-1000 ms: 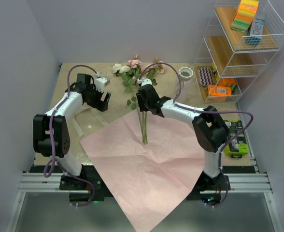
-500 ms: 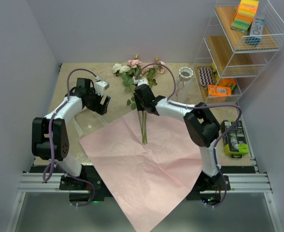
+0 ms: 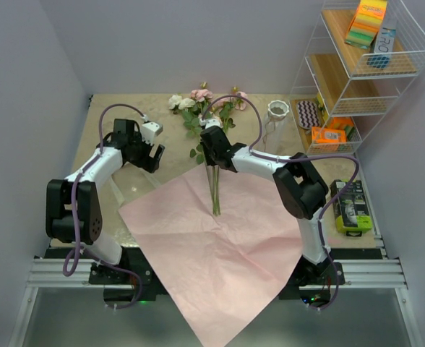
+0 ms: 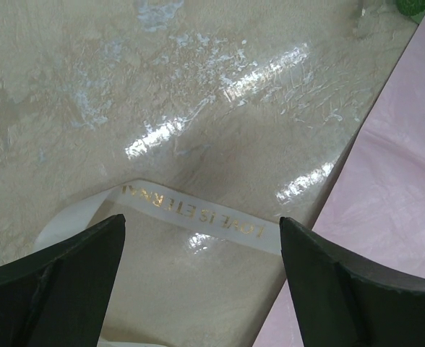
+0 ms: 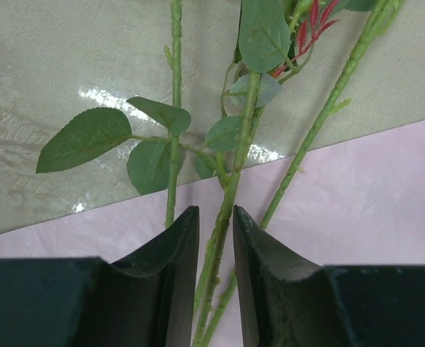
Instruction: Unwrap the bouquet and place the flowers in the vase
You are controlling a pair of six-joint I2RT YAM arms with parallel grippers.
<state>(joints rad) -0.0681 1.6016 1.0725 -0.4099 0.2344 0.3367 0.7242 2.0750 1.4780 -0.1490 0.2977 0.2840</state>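
R gripper [image 5: 216,246]: down over the flowers [image 3: 214,184], jaws narrow w/ one stem running up between them, just below the leaf cluster; thin gaps seem to show either side, so can't tell if the pads bite yet
Why there: fairly bare stretch of stem, clear of the blooms; a grip near mid-length should let the stem swing upright w/o crushing petals (judgement)
L gripper [image 4: 202,235]: jaws wide apart, nothing between them, hovering over bare table [image 3: 118,188] left of the flowers
Ribbon [image 4: 198,215]: cream w/ gold lettering, loose on the table under L gripper, right end reaching the wrap edge; off the stems
Wrap [image 3: 227,253]: pink sheet spread flat, near corner hanging over the table edge; only the stem ends lie on it
Flowers, lie: flat on table, blooms twd far edge, several stems close together in R wrist view
Vase [image 3: 277,110]: upright, far right, just beside the wire rack [image 3: 364,79], apart from the blooms; no stems in it
Stage: unwrap looks done; first pick in hand
In the way: neighbouring stems & leaves crowd the chosen one, may drag along; narrow vase mouth so close to the rack calls for a clean vertical drop; R arm's cable [image 3: 259,119] arcs between flowers & vase
Other: green-black item [image 3: 351,206] at right table edge, no part in this
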